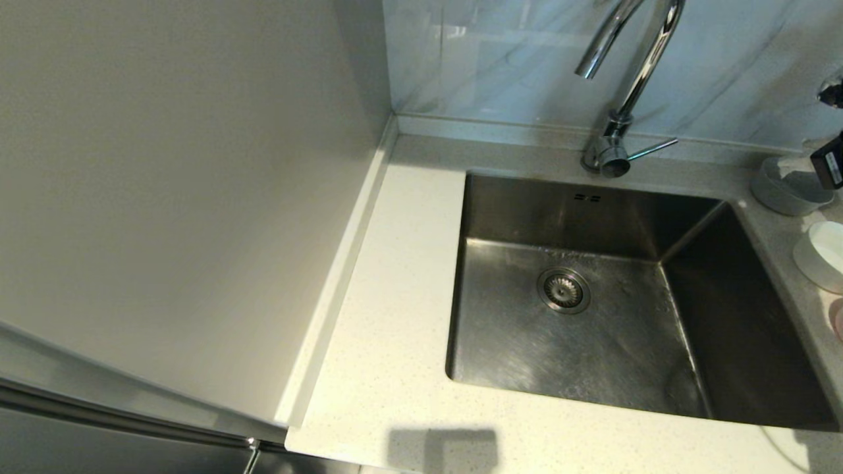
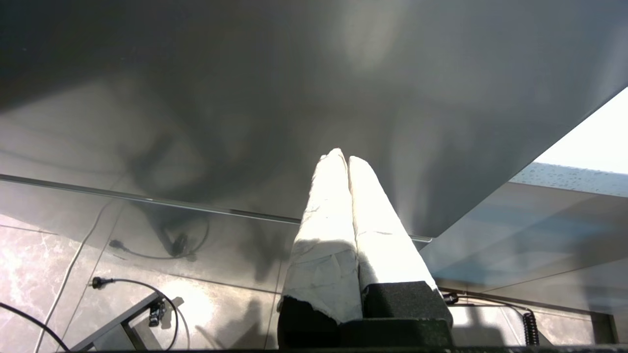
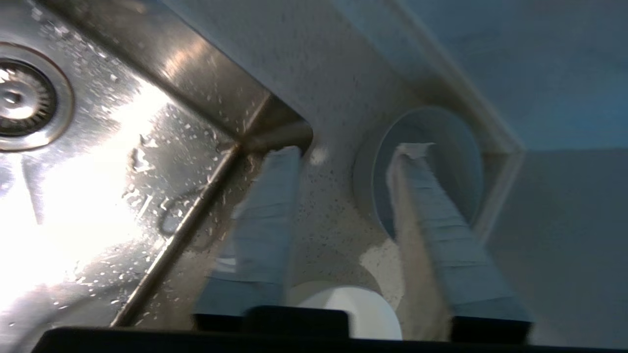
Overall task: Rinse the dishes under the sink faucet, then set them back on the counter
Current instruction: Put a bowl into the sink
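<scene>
Three bowls stand in a row on the counter [image 1: 408, 276] right of the sink [image 1: 593, 329]: pale grey [image 1: 787, 192] at the back, white [image 1: 823, 253] in the middle, and pale pink [image 1: 838, 319] cut by the picture's edge. My right gripper [image 3: 348, 151] hangs open over the grey bowl [image 3: 456, 147]. One finger [image 3: 427, 211] is above its inside, the other [image 3: 267, 196] above the speckled counter [image 3: 333, 98] by the sink's corner. The white bowl [image 3: 355, 309] lies under the wrist. My left gripper [image 2: 342, 158] is shut on nothing, parked low beside the cabinet.
The chrome gooseneck faucet [image 1: 622, 99] rises behind the sink, its thin lever [image 1: 652, 150] pointing right. The drain [image 1: 564, 290] sits mid-basin, and the sink floor [image 3: 98, 186] is wet with drops. A plain beige wall panel [image 1: 178, 197] bounds the counter's left side. Cables lie on the floor [image 2: 122, 284].
</scene>
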You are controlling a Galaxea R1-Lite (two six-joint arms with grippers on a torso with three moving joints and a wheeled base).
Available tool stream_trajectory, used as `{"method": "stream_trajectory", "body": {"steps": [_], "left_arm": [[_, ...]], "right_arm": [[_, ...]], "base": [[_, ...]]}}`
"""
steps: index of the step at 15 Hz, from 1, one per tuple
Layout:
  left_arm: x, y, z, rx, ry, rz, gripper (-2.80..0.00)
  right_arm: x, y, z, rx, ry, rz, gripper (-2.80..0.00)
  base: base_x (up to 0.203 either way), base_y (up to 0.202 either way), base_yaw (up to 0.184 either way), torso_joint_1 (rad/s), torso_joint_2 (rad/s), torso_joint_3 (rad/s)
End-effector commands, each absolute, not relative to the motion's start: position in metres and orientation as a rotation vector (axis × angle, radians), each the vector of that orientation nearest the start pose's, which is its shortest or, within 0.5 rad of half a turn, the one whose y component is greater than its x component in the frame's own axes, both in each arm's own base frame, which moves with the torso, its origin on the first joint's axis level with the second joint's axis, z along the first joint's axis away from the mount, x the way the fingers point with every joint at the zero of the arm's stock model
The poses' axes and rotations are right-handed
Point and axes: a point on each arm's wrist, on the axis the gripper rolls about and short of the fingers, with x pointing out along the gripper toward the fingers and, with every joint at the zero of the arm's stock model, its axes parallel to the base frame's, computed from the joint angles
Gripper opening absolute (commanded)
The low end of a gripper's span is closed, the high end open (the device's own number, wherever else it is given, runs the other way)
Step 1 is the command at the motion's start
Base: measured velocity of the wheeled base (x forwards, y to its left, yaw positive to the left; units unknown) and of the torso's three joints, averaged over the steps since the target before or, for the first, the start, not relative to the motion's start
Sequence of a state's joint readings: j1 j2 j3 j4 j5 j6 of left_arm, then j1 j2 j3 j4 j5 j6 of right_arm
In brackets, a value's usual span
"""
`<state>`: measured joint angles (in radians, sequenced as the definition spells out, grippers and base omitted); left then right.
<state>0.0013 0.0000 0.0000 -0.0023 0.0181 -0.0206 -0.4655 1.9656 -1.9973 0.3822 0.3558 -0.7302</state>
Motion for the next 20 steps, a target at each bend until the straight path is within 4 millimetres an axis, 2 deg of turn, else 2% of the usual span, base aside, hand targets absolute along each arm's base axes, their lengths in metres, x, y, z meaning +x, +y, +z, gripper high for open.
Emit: {"method": "stream_trajectory", "body": {"steps": [1,5,16,17,20], "left_arm": [[-0.023,0.0,0.076,-0.022,-0.006,0.02,-2.8],[-0.023,0.0,0.076,-0.022,-0.006,0.02,-2.8],[-0.023,0.0,0.076,-0.022,-0.006,0.02,-2.8],[-0.023,0.0,0.076,-0.022,-0.006,0.02,-2.8],[-0.023,0.0,0.076,-0.022,-0.006,0.02,-2.8]], "right_arm": [[0.365,-0.178,0.296,-0.566,0.402,0.006,0.0],[0.373,-0.186,0.284,-0.491,0.436,-0.05,0.0],[0.405,-0.211,0.243,-0.481,0.462,-0.196,0.0],[0.408,-0.212,0.241,-0.485,0.453,-0.211,-2.8],[0.411,-0.214,0.238,-0.487,0.445,-0.215,-2.8]], "base": [[0.0,0.0,0.0,0.0,0.0,0.0],[0.0,0.0,0.0,0.0,0.0,0.0],[0.0,0.0,0.0,0.0,0.0,0.0],[0.0,0.0,0.0,0.0,0.0,0.0],[0.0,0.0,0.0,0.0,0.0,0.0]]}}
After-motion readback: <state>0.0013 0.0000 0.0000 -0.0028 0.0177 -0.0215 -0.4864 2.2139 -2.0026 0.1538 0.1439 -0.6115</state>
